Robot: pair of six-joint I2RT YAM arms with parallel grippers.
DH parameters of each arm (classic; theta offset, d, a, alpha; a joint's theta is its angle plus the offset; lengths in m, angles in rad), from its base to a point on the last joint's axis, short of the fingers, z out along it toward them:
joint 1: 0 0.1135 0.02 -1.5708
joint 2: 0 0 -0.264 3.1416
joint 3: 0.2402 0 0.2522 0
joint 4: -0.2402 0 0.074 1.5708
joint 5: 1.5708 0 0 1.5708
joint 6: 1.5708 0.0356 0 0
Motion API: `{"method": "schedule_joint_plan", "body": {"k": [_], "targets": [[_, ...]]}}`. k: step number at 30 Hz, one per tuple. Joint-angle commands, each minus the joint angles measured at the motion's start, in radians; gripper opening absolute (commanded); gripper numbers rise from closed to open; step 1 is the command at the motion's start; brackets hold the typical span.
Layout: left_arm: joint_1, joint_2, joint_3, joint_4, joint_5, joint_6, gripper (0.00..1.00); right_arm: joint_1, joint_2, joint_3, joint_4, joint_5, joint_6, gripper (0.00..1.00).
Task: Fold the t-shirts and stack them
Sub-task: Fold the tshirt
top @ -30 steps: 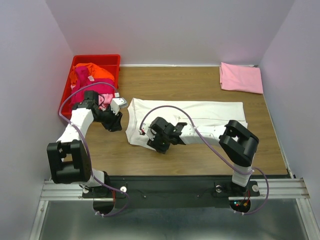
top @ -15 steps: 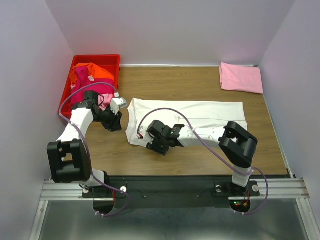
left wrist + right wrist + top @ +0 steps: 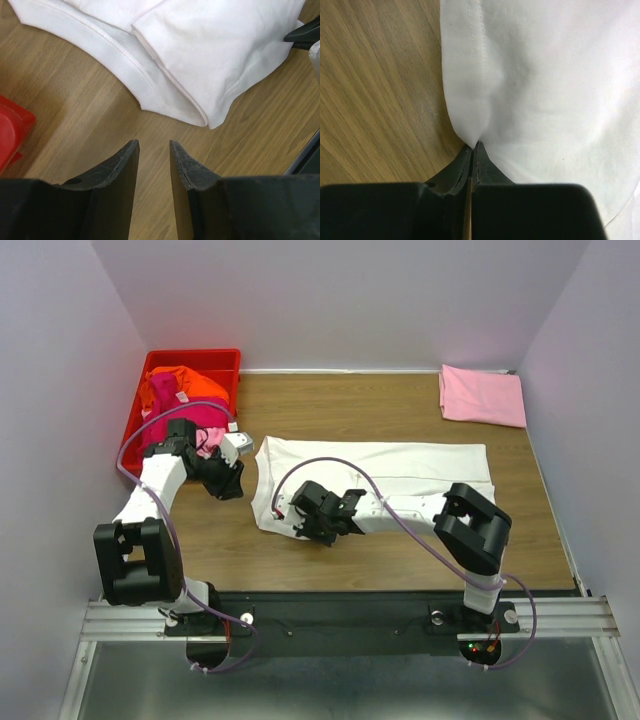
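Hem of white t-shirt (image 3: pixel 400 465) pinched in right gripper (image 3: pixel 472 146), fingers (image 3: pixel 452 172) hidden overhead; left gripper (image 3: pixel 153 147) ajar, empty

Matt cloth t-shirt (image 3: pixel 400 465), wood-grain table (image 3: pixel 350 405)

overhead camera looks down; close wrist cameras share the white t-shirt (image 3: pixel 220 55).

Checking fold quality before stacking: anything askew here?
Yes: the white tee is uneven at its left end; a hemmed layer fans out beyond the folded one. The right gripper pinches its near edge, puckering it. The pink tee lies neatly folded.
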Motion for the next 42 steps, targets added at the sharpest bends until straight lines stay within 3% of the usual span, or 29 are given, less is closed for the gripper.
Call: {"method": "schedule_joint_plan", "body": {"k": [1, 9, 19, 25, 33, 42], "targets": [[0.003, -0.004, 0.063, -0.017, 0.054, 0.014, 0.41, 0.005, 0.011, 0.055, -0.042, 0.096, -0.056, 0.01], [0.003, 0.008, 0.106, -0.015, 0.096, 0.003, 0.41, -0.094, -0.026, 0.204, -0.062, 0.149, -0.188, 0.01], [-0.003, 0.074, 0.169, 0.031, 0.128, -0.013, 0.46, -0.222, 0.084, 0.341, -0.062, 0.064, -0.274, 0.01], [-0.052, 0.108, 0.152, 0.051, 0.135, -0.009, 0.47, -0.254, 0.135, 0.388, -0.062, 0.051, -0.275, 0.01], [-0.175, 0.02, -0.026, 0.299, 0.066, -0.13, 0.47, -0.34, 0.189, 0.48, -0.062, -0.004, -0.203, 0.01], [-0.195, 0.083, 0.008, 0.373, 0.008, -0.184, 0.46, -0.375, 0.223, 0.499, -0.062, -0.039, -0.183, 0.01]]}}
